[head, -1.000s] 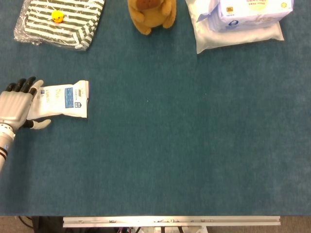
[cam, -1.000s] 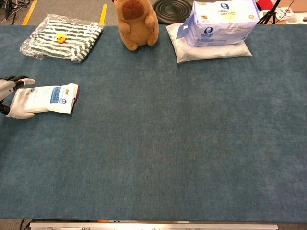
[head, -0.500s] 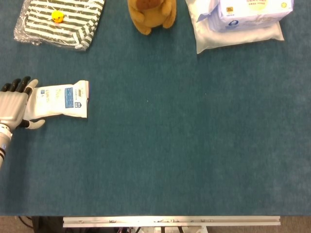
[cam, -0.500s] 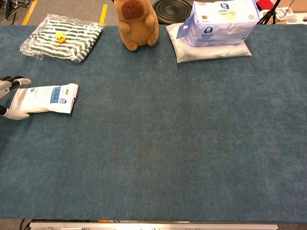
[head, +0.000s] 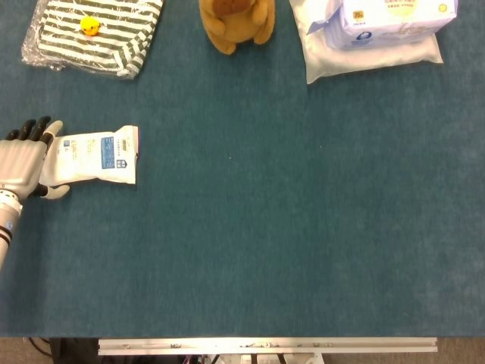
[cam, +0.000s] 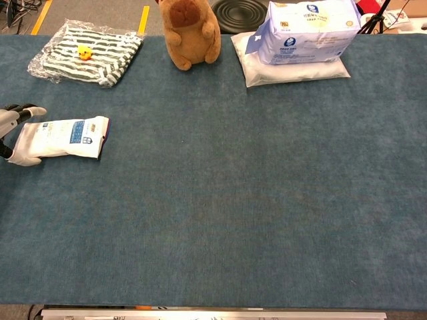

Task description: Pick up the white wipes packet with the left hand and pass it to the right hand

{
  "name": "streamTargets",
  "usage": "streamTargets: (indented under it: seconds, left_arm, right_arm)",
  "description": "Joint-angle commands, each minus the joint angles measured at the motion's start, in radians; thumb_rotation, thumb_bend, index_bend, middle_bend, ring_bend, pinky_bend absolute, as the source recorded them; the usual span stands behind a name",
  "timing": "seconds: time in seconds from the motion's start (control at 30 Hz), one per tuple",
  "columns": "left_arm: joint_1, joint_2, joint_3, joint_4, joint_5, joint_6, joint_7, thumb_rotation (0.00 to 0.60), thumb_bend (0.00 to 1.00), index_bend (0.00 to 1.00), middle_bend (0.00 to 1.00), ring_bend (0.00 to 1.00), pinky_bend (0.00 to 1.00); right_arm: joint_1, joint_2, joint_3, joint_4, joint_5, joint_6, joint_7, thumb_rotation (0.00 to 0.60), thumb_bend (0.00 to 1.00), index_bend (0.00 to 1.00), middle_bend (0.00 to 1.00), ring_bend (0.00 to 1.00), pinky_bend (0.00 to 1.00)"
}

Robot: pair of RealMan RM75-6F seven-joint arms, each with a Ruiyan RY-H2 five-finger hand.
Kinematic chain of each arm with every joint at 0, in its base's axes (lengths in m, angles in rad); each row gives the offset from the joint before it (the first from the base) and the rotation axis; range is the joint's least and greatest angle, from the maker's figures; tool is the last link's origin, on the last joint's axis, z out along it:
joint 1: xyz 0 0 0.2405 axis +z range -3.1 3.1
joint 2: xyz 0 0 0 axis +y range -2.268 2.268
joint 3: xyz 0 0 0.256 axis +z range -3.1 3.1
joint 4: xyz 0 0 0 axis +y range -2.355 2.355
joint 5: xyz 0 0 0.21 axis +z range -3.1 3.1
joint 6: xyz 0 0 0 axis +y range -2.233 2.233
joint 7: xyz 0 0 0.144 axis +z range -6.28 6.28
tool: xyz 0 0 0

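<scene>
The white wipes packet lies flat on the blue table, far left, with its blue label toward its right end. My left hand is at the packet's left end, at the frame edge. Its dark-tipped fingers spread past the packet's far corner and the thumb lies by the near corner. The hand touches the packet's end without lifting it. My right hand appears in neither view.
A striped cloth bundle with a yellow duck lies at the back left. A brown plush toy stands at the back centre. A large blue-white pack rests on a white bag at the back right. A metal rail lines the front edge.
My left hand drew back a little to the left, then edged slightly right again. The packet has stayed where it was.
</scene>
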Motion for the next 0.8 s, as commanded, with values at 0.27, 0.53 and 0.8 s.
streamTargets:
  seconds: [0.27, 0.53, 0.8]
  left_arm:
    - [0.005, -0.007, 0.003, 0.016, 0.003, 0.004, -0.014, 0.504, 0.16, 0.2, 0.14, 0.14, 0.26]
    - [0.007, -0.013, 0.002, 0.022, 0.01, 0.014, -0.021, 0.534, 0.16, 0.25, 0.2, 0.18, 0.31]
    - [0.019, -0.017, -0.001, 0.024, 0.05, 0.057, -0.054, 0.6, 0.16, 0.34, 0.29, 0.28, 0.42]
  right_arm:
    - [0.0, -0.002, -0.001, 0.003, -0.001, -0.002, 0.001, 0.6, 0.13, 0.33, 0.26, 0.16, 0.32]
    - [0.001, -0.007, -0.003, 0.006, 0.001, -0.008, 0.0, 0.6, 0.13, 0.33, 0.26, 0.16, 0.32]
    - [0.001, -0.006, -0.003, 0.007, -0.001, -0.006, 0.004, 0.6, 0.13, 0.33, 0.26, 0.16, 0.32]
